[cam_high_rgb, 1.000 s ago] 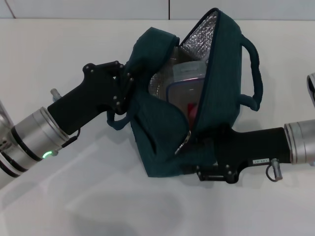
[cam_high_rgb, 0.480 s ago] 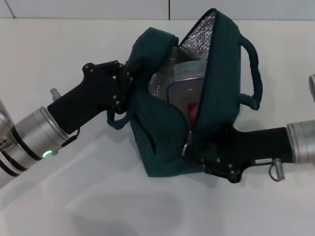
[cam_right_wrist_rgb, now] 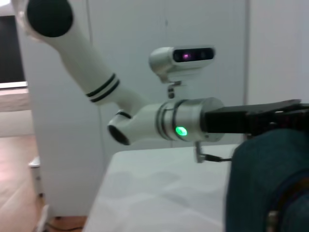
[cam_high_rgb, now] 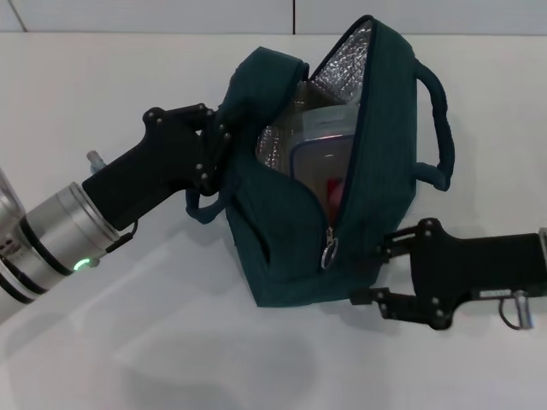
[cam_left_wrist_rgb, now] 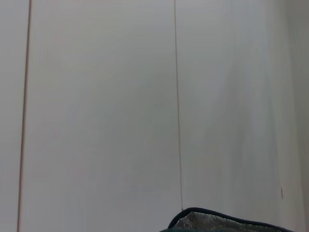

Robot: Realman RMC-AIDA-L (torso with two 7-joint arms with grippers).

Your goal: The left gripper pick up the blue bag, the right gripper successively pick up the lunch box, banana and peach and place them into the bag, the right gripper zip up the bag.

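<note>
Just beside my right gripper (cam_high_rgb: 380, 272), fingers spread, hangs the zipper pull (cam_high_rgb: 328, 251) of the blue bag (cam_high_rgb: 291, 231); my left gripper (cam_high_rgb: 224, 141) pinches its rim. If I close off-target, I catch only fabric.

Dark blue bag (cam_high_rgb: 291, 231) gapes open, clear lunch box (cam_high_rgb: 320, 158) upright inside its silver lining.

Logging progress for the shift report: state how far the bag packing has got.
Done: the lunch box sits inside the blue bag, something red beside it. In hand: the left pincer holds the bag's edge; the right pincer is by the zipper pull. Left: the zip is open.
</note>
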